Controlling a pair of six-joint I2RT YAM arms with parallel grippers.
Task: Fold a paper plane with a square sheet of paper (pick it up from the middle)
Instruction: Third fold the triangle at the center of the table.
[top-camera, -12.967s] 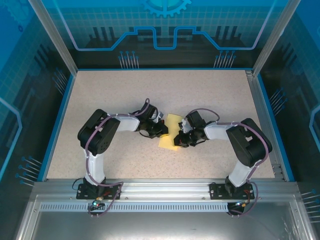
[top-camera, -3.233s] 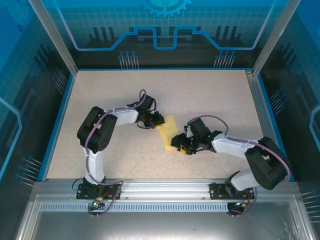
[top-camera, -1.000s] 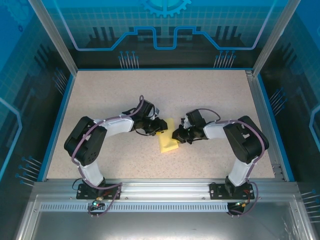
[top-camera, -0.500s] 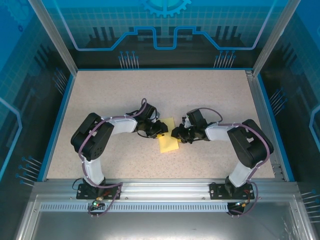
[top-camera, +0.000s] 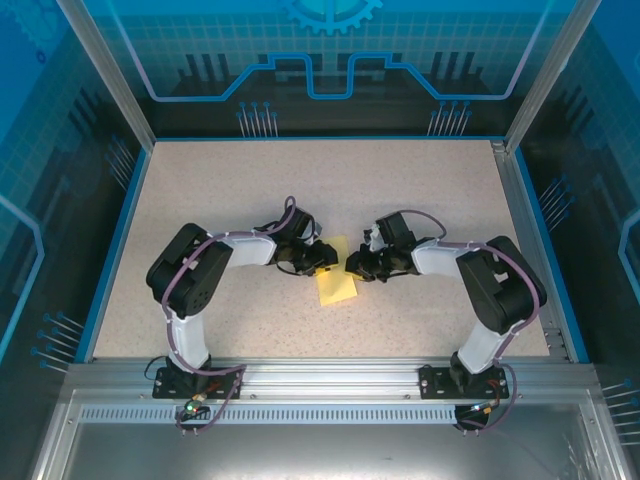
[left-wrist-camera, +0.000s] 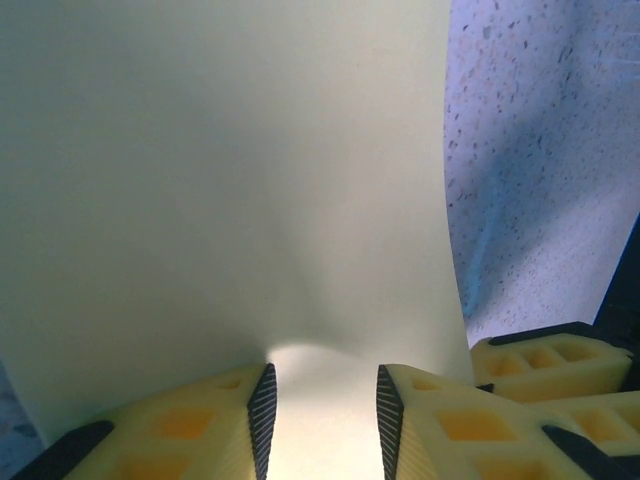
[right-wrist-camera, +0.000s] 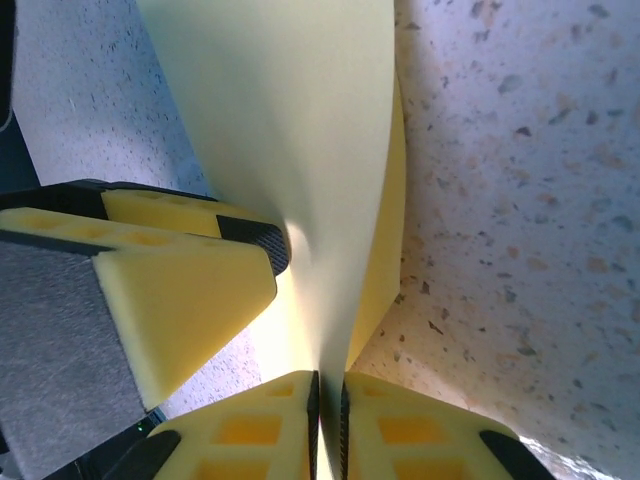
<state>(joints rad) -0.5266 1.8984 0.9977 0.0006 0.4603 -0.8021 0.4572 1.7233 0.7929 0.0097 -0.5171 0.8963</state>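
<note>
Right gripper (right-wrist-camera: 327, 390) is nearly closed on a thin edge of the yellow sheet (right-wrist-camera: 300, 130), which shows two layers there. Left gripper (left-wrist-camera: 321, 400) has its jaws part-way apart, with the tips against the sheet's broad face and the paper bowing into the gap. The sheet sits mid-table (top-camera: 420, 190), between the two grippers and touching both.
</note>
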